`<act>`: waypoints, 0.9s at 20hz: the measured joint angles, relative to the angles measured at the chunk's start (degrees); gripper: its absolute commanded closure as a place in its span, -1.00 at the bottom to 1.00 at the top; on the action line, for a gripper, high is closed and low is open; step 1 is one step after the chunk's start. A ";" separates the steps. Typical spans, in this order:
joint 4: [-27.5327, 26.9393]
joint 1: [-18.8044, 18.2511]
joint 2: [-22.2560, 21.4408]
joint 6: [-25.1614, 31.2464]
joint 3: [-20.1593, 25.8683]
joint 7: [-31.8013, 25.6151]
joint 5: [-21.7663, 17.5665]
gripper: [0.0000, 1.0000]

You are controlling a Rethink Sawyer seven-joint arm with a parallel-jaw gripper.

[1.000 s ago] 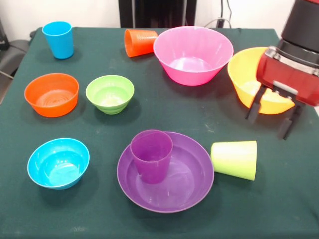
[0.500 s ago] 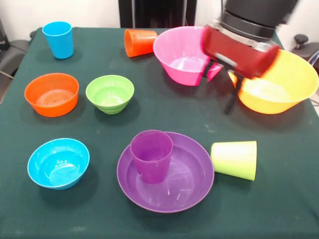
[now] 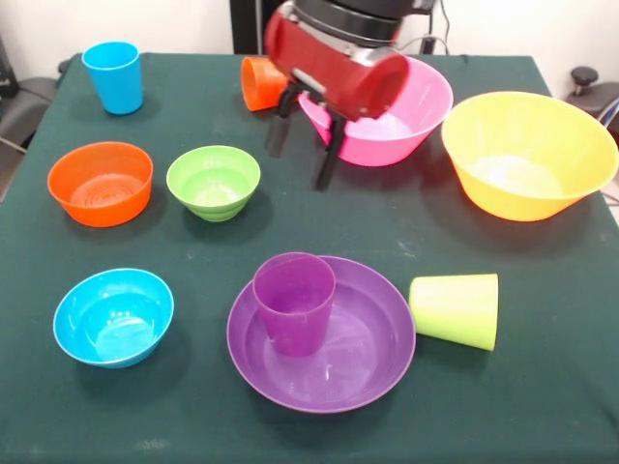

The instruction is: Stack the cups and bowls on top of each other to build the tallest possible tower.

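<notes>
My gripper (image 3: pixel 302 155) is open and empty, hanging above the table in front of the large pink bowl (image 3: pixel 406 106) and right of the small green bowl (image 3: pixel 213 181). The small orange bowl (image 3: pixel 100 182) and small blue bowl (image 3: pixel 113 316) sit at the left. A blue cup (image 3: pixel 113 76) stands upright at the far left. An orange cup (image 3: pixel 259 82) lies on its side, partly hidden by the gripper. A purple cup (image 3: pixel 294 302) stands in the wide purple bowl (image 3: pixel 368 358). A lime green cup (image 3: pixel 456 309) lies on its side beside it. The large yellow bowl (image 3: pixel 527 155) is at the right. No tower stands.
The table has a dark green cloth (image 3: pixel 484 406). The robot's pedestal shows dark behind the far edge.
The gripper has swept from the right, over the yellow bowl, leftward past the pink bowl to near the green bowl. No object has moved.
</notes>
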 measured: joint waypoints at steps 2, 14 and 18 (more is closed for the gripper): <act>0.57 -0.96 -0.58 0.00 1.01 -0.42 -1.13 -1.00; 2.41 -5.53 -1.91 -3.94 8.12 -0.90 -8.88 -1.00; 2.58 -6.37 -1.76 -5.92 9.95 -0.90 -11.26 -1.00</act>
